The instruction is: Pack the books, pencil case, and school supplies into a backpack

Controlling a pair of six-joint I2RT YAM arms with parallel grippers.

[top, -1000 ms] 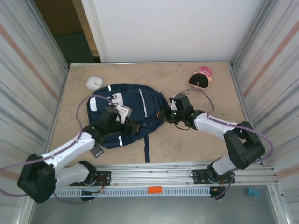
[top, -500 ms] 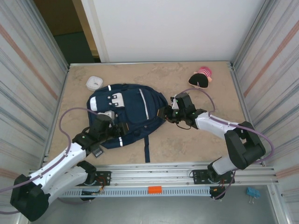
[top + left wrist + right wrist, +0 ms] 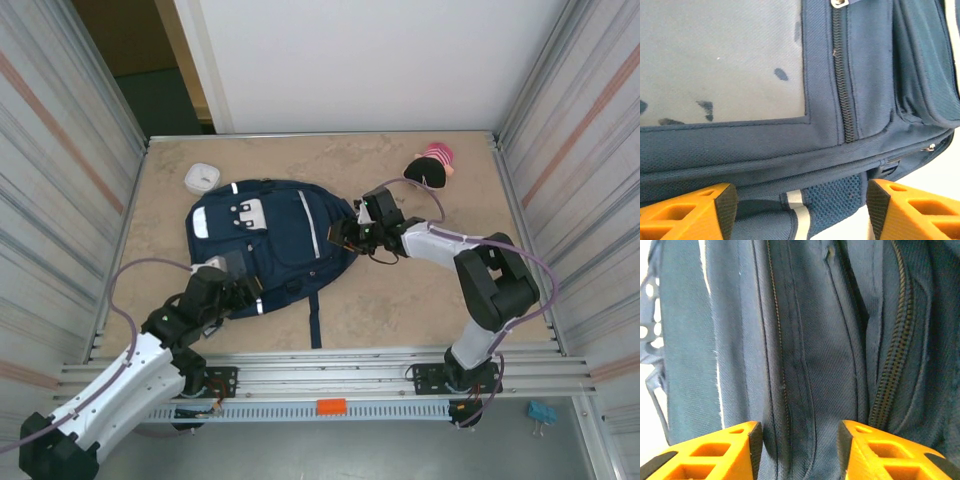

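A pale mottled surface (image 3: 420, 300) walled in ribbed metal carries the backpack (image 3: 285, 235), which lies flat a little left of the middle. Its longer run seems to go across, from the left edge toward the right. An arm sits at each end of that run.

The right gripper (image 3: 343, 238) is at the backpack's right-hand end. Its jaws stand apart astride a ridge of navy fabric, with no pinch to be seen. A closed zip (image 3: 892, 365) runs just beside one finger, roughly parallel to it.

The left gripper (image 3: 243, 292) is at the backpack's corner nearest the surface's near-left corner. Its jaws are wide apart and hold nothing, and the grey pocket (image 3: 720, 60) lies just beyond the fingertips.

The right gripper looks the nearer to that long zip. If the next move works the zip, the pull should run along the line of the teeth, away from the wrist, rather than across them.
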